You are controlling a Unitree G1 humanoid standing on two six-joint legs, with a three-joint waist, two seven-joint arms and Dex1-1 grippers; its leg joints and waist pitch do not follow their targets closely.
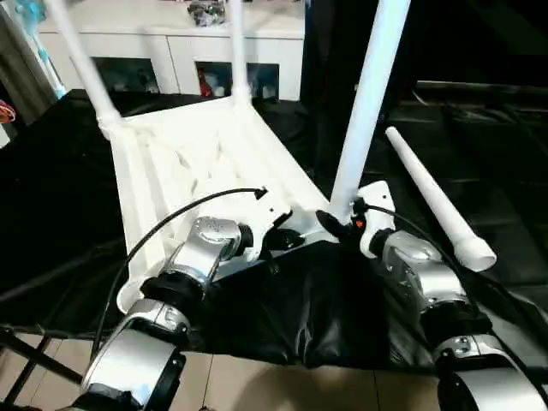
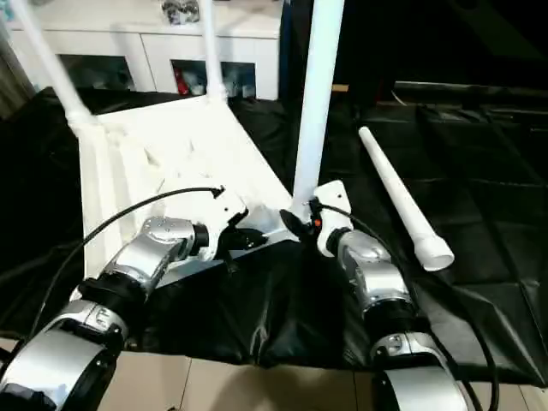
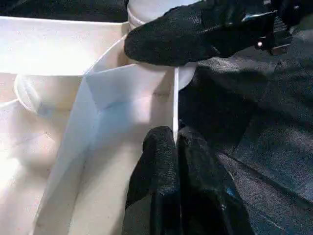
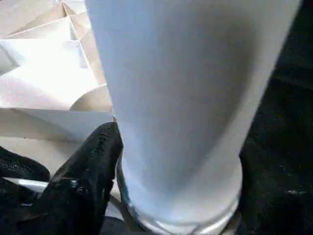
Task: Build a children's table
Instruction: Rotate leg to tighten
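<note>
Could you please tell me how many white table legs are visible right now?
4: two far-corner legs stand socketed, a near-corner leg is in the right pincer, and a loose leg lies on the black cover.

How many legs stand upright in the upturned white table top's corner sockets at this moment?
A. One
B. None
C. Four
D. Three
D: two far legs and the near leg that the right gripper holds stand in sockets of the table top, while the fourth leg lies loose on the black cover.

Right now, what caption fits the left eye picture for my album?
Right gripper seats a third long white plastic leg in the upside-down white plastic tabletop while left gripper pinches its rim.
</note>
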